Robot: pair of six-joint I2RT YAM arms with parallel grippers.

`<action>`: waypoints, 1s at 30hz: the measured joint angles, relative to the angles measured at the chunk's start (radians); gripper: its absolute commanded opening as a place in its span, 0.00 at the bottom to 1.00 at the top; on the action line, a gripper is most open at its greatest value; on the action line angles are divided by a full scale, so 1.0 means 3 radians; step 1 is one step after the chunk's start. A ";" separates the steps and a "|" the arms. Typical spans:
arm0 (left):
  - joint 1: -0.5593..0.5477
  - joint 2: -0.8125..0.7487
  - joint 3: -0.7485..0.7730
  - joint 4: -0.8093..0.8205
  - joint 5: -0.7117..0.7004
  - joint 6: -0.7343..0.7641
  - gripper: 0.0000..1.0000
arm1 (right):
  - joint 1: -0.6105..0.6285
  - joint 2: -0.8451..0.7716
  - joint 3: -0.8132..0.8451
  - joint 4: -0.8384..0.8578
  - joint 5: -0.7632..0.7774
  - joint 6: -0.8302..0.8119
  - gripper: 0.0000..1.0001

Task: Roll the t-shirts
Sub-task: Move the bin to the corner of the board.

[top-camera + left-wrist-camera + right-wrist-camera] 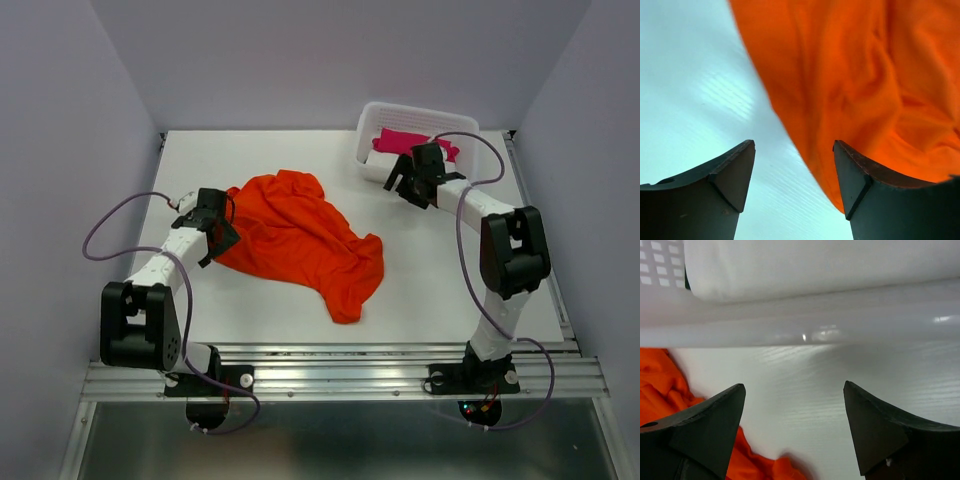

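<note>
The orange-red t-shirt lies crumpled on the table, slightly left of centre. The left pincer stands wide apart at its left edge, gripping nothing. The right pincer, also spread and empty, hangs beside the far-right white basket.

The left arm and right arm matched: smooth white link shells between chunky black joint housings. A thin purplish-grey cable looped loosely off each arm and ran down to a black base. On the left gripper and right gripper, the fingers were matte black wedges with bevelled inner faces and slightly scuffed edges.
</note>
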 measured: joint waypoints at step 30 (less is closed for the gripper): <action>0.0703 0.1181 0.0598 0.0762 0.0093 0.0290 0.43 | 0.0003 -0.0745 -0.0849 0.0081 -0.0425 -0.0025 0.83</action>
